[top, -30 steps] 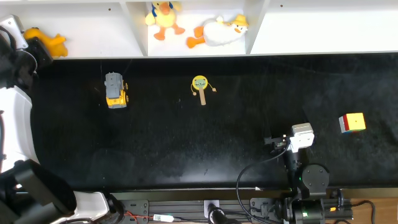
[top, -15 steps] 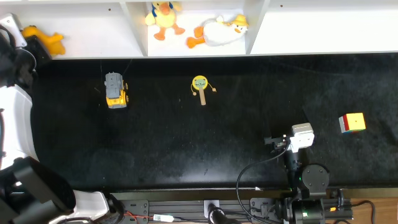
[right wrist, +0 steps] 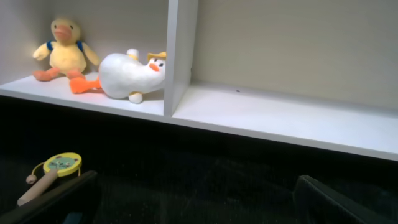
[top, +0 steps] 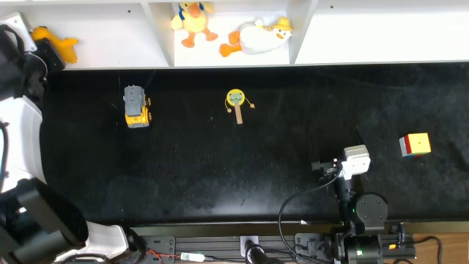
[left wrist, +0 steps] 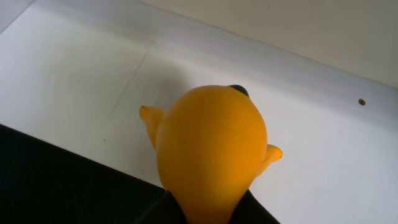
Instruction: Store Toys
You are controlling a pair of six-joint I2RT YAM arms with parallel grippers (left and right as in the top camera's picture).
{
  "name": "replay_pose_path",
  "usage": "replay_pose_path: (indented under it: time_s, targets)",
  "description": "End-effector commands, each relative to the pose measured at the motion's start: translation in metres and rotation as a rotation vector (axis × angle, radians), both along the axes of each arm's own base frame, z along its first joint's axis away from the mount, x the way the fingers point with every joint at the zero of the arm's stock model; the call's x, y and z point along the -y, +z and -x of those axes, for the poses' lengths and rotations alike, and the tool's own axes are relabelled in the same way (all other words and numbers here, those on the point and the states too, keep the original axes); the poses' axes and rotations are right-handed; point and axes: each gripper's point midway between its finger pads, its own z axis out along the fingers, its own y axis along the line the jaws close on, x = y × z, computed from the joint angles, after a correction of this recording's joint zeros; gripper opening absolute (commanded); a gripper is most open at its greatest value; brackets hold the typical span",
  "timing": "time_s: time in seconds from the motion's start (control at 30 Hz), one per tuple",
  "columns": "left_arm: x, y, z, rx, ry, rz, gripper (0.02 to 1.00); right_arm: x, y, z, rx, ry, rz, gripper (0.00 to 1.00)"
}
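Little by little easing the orange toy (top: 62,50) deeper into the left bay of the white shelf (top: 110,44) in the top view, a touch farther back than a second ago, with the left gripper (top: 45,54) closed on it; probably nearing the point of letting go. Leaving the toy truck (top: 135,106), the rattle drum (top: 236,99) and the colored cube (top: 415,144) lying well apart on the black table (top: 220,169), not yet stored, beside the yellow duck (top: 193,18) and the white bird plush (top: 256,37) already sitting in the middle bay. Keeping the right gripper (top: 322,167) parked near its base, unmoved. Clamping the orange toy (left wrist: 211,149) by its narrow end in the left wrist view, over the white shelf floor; failing to show whether touching that floor or hanging just above it, and hiding most of both fingers behind the plump body. Spreading the right gripper (right wrist: 196,193) wide and holding nothing in the right wrist view, facing the duck (right wrist: 62,50), the bird (right wrist: 127,74) and the drum (right wrist: 59,165), with both fingers cut off at the bottom edge.
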Motion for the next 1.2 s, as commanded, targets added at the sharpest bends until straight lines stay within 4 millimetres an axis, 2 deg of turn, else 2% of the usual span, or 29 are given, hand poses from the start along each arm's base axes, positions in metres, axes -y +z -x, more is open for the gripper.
replay_pose_path:
  time_s: [0.03,0.2,0.33,0.37,0.47,0.6,0.63,0.67,0.9,1.0,1.2]
  targets:
    - [0.004,0.002,-0.012,0.014,-0.01,-0.007,0.145,0.001,-0.003,0.0,0.0,-0.005,-0.005,0.998]
    - [0.009,0.001,-0.015,0.014,-0.023,-0.007,0.209,0.001,-0.003,0.0,0.0,-0.005,-0.005,0.996]
    - [0.011,0.001,-0.016,0.016,-0.027,-0.008,0.325,0.001,-0.003,0.0,0.0,-0.005,-0.005,0.996]
    - [0.011,0.001,-0.016,0.015,-0.027,-0.007,0.424,0.001,-0.003,0.0,0.0,-0.005,-0.005,0.996]
    - [0.011,0.001,-0.016,0.015,-0.026,-0.008,0.474,0.001,-0.003,0.0,0.0,-0.005,-0.005,0.996]
    - [0.011,0.001,-0.016,0.015,-0.027,-0.008,0.827,0.001,-0.003,0.0,0.0,-0.005,-0.005,0.996]
    - [0.011,0.002,-0.016,0.016,-0.027,-0.008,0.954,0.001,-0.003,0.0,0.0,-0.005,-0.005,0.996]
    - [0.011,0.002,-0.016,0.017,-0.027,-0.008,0.998,0.001,-0.003,0.0,0.0,-0.005,-0.005,0.996]
    - [0.014,0.021,-0.005,0.032,-0.022,-0.019,0.998,0.001,-0.003,0.0,0.0,-0.005,-0.005,0.996]
    - [0.017,0.023,0.01,-0.005,-0.007,-0.016,0.998,0.001,-0.003,0.0,0.0,-0.005,-0.005,0.996]
    - [0.027,0.012,0.048,-0.051,0.01,-0.022,0.998,0.001,-0.003,0.0,0.0,-0.005,-0.005,0.996]
